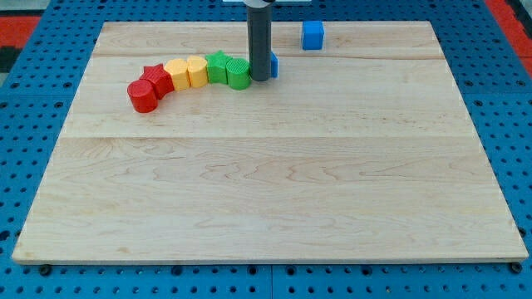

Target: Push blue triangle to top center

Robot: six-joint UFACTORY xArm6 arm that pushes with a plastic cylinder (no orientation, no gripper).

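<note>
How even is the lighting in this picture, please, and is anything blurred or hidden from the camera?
Camera view: lighting is soft and even, with no glare on the pale wooden board; the blocks cast only faint shadows; focus is sharp throughout; my tip sits by the green round block, and the dark rod hides most of a blue block, so its shape is unclear; the blue cube shows fully.

A lab or test bench is suggested: a pale wooden board (266, 183) is laid on a blue perforated mounting plate (33, 124).

Block row (189, 76) bars view's left of my tip (259, 79); blue cube (312, 35) near top.
</note>
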